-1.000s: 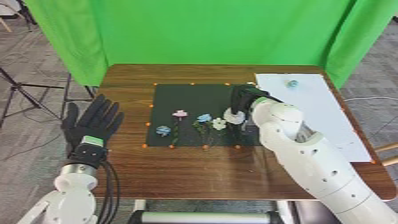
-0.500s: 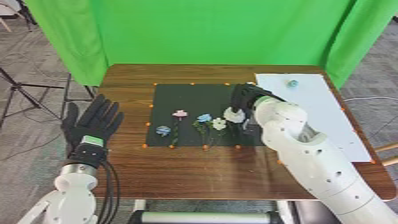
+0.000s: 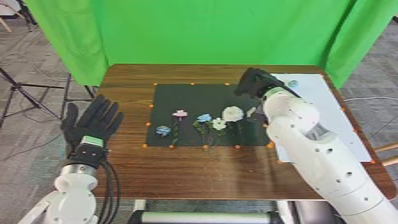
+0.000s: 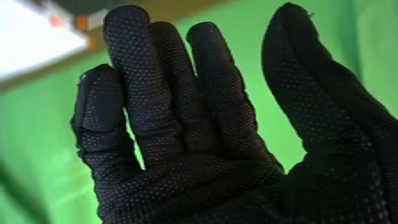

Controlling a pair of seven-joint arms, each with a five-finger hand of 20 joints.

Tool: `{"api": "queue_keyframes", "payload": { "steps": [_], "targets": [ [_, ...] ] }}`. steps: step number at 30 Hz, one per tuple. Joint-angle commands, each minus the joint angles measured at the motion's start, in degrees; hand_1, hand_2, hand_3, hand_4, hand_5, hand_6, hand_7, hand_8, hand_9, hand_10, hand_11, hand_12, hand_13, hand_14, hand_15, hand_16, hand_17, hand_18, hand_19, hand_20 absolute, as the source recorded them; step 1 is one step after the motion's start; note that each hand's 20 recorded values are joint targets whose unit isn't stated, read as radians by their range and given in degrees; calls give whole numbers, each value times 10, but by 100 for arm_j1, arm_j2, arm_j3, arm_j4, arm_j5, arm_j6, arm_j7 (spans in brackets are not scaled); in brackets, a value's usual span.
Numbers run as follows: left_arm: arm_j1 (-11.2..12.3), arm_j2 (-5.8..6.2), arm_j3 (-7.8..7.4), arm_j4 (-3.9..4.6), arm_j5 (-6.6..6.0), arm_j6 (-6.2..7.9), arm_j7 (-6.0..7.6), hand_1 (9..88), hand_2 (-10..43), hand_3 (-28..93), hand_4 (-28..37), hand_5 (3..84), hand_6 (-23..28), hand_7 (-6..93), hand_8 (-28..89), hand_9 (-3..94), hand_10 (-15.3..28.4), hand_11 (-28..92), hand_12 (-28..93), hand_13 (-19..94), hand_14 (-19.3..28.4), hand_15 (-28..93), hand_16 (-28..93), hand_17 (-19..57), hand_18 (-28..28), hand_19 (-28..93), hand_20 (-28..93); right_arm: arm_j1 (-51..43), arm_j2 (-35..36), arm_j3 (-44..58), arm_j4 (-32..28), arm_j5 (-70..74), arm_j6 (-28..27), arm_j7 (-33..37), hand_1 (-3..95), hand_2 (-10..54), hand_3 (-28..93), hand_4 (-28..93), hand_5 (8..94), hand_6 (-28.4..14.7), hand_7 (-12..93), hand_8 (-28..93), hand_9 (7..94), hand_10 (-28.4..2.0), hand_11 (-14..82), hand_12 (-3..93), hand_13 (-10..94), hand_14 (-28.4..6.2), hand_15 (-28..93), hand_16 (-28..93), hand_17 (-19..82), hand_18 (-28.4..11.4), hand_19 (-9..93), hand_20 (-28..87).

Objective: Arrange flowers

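Observation:
In the head view my right hand (image 3: 257,82) is over the back right of the dark mat (image 3: 185,93), behind the flowers and apart from them. The right wrist view shows the same hand (image 4: 191,150) open and holding nothing. On the mat lie a blue flower (image 3: 163,130), a pink flower (image 3: 180,114), a light blue flower (image 3: 204,118), a small white flower (image 3: 218,124) and a larger white flower (image 3: 233,114). A small blue-green flower (image 3: 292,83) lies on the white sheet (image 3: 313,95). My left hand (image 3: 89,122) is open beside the table's left edge.
The brown table (image 3: 204,172) extends in front of the mat. Orange markers line the edges of mat and sheet. A green curtain (image 3: 213,35) hangs behind the table. My right arm crosses the sheet's near left part.
My right hand has moved away from the larger white flower, toward the back and right, uncovering that flower on the mat. The left hand has kept still.

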Motion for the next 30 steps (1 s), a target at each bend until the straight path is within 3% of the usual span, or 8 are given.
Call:
{"api": "queue_keyframes", "payload": {
  "steps": [1,3,9,10,14,20,23,30],
  "targets": [
    [63,-16,-4,1,36,-194,12,250,163,716,-283,425,80,181,-103,358,140,267,106,256,145,443,-94,-46,135,375,107,454,376,504,767,-14,-96,661,337,-5,797,-246,506,-64,148,-113,426,-168,105,116,436,-175,482,129,302,-227,838,293],
    [65,-5,2,-7,40,-170,29,250,163,715,-283,423,80,180,-103,356,140,265,105,255,145,442,-94,-47,136,375,107,616,461,488,1083,-260,-30,606,329,-3,801,-248,470,-74,148,-115,356,-166,110,95,359,-187,473,95,277,-228,827,273],
    [32,34,37,-6,43,-214,71,250,162,715,-283,420,78,179,-102,355,141,263,106,256,145,440,-94,-47,136,375,107,1031,662,366,1964,-55,-291,431,318,-16,813,-247,415,-71,139,-113,325,-158,110,82,275,-186,411,55,230,-220,766,235],
    [33,56,47,-15,32,-217,116,249,162,715,-283,420,78,178,-103,355,141,263,106,255,145,440,-93,-47,136,375,107,1105,675,336,2087,-25,-376,351,317,-22,816,-247,408,-71,139,-113,321,-157,110,81,272,-185,408,53,227,-219,764,233],
    [-7,35,63,5,37,-229,89,249,162,714,-283,419,78,179,-102,355,141,262,106,255,145,440,-93,-47,136,374,106,1284,658,138,2485,-23,-227,187,319,-35,824,-254,348,-65,142,-115,281,-147,116,77,265,-181,413,54,223,-218,769,233],
    [-101,73,137,35,53,-266,85,249,161,714,-283,420,78,178,-102,354,141,262,107,256,145,439,-92,-47,136,373,107,1658,530,-130,3127,1,-627,-225,342,-11,835,-268,324,-56,150,-122,257,-128,128,61,263,-168,403,50,217,-214,762,231],
    [-104,69,138,39,66,-259,30,249,161,715,-283,419,78,179,-102,354,142,262,107,255,145,440,-92,-47,136,373,107,1692,495,-203,3298,-99,-663,-407,352,-2,847,-274,310,-54,154,-127,242,-113,139,52,261,-160,399,50,215,-212,759,231],
    [-28,94,142,-2,42,-250,117,249,160,716,-283,421,79,178,-102,355,142,263,107,256,146,439,-91,-48,137,373,108,1643,426,-304,3448,-381,-678,-658,397,3,863,-280,318,-46,183,-146,272,-105,166,37,285,-146,409,53,224,-209,764,238]
  ]
}}
